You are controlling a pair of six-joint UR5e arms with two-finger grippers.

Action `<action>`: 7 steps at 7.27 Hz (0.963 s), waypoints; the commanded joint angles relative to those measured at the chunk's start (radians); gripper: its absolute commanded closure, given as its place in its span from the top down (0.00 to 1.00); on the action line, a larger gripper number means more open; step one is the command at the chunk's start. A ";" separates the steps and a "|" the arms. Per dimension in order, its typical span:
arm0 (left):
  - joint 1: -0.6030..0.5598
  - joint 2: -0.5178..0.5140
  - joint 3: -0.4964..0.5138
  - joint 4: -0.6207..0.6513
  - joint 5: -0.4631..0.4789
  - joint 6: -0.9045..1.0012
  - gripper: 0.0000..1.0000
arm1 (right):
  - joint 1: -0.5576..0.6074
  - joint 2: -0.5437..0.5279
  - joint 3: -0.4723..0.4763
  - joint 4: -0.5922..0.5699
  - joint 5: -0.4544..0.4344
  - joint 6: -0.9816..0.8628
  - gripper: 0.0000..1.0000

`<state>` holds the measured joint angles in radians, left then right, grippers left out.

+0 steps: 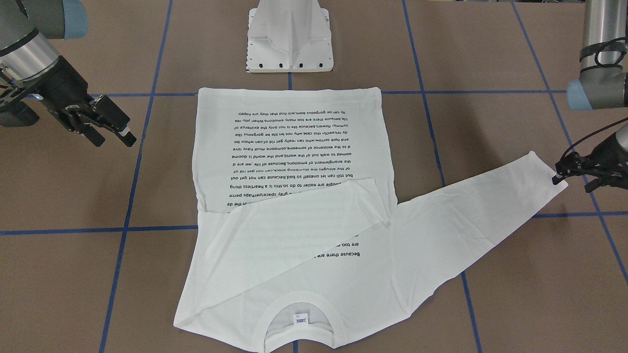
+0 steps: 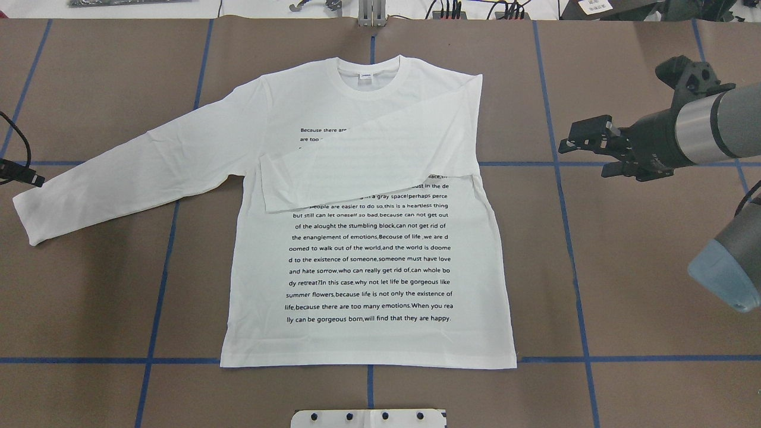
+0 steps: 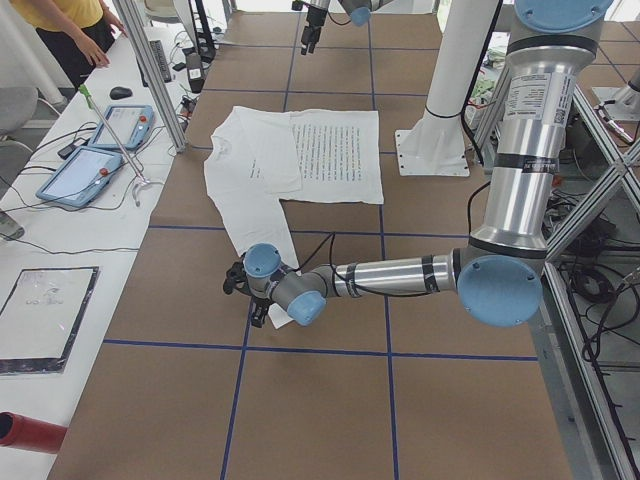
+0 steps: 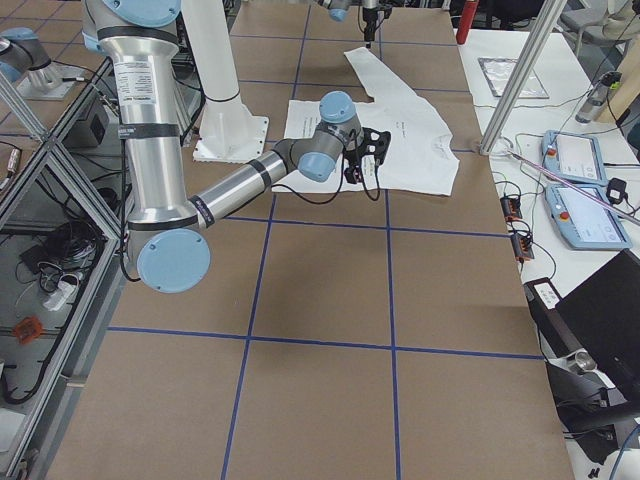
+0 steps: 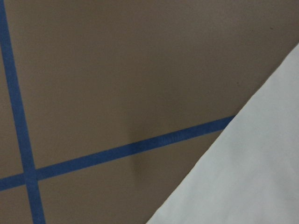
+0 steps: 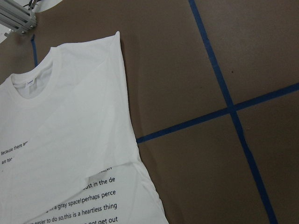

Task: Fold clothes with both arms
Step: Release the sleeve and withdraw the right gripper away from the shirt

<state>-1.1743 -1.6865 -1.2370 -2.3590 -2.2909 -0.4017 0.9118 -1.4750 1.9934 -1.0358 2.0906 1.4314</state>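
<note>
I see the shirt (image 2: 368, 267) flat on the brown table (image 2: 654, 333), board showing all round; right gripper (image 2: 575, 135) hangs parted and empty beside it, left gripper (image 1: 558, 177) at the outstretched cuff (image 1: 542, 169), jaws open.

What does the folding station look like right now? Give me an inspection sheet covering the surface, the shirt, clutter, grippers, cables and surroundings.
Surface: brown table with a blue tape grid.
Job's things: white T-shirt lying flat, print up, collar away from the robot. The folded sleeve lies across the chest, and the other sleeve is stretched out to the robot's left.
Clutter: nothing seen on the table.
Grippers: left gripper is at the outstretched cuff, and it is open. The right gripper is open, empty and off to the side of the shirt.
Cables: black cable strapped to the left arm.
Surroundings: white pedestal base; teach pendants on a side bench; a person beyond it.
</note>
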 commanded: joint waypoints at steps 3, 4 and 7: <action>0.007 0.034 0.019 0.000 -0.005 0.007 0.77 | -0.002 0.009 -0.015 0.000 -0.001 0.000 0.99; 0.007 0.040 0.016 0.000 -0.009 0.003 0.77 | -0.002 0.007 -0.012 0.002 -0.001 0.000 0.99; 0.012 0.041 0.016 0.000 -0.010 -0.002 0.75 | -0.001 0.002 -0.008 0.002 -0.003 0.001 0.99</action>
<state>-1.1654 -1.6465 -1.2209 -2.3592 -2.3003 -0.4019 0.9105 -1.4701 1.9845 -1.0340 2.0889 1.4326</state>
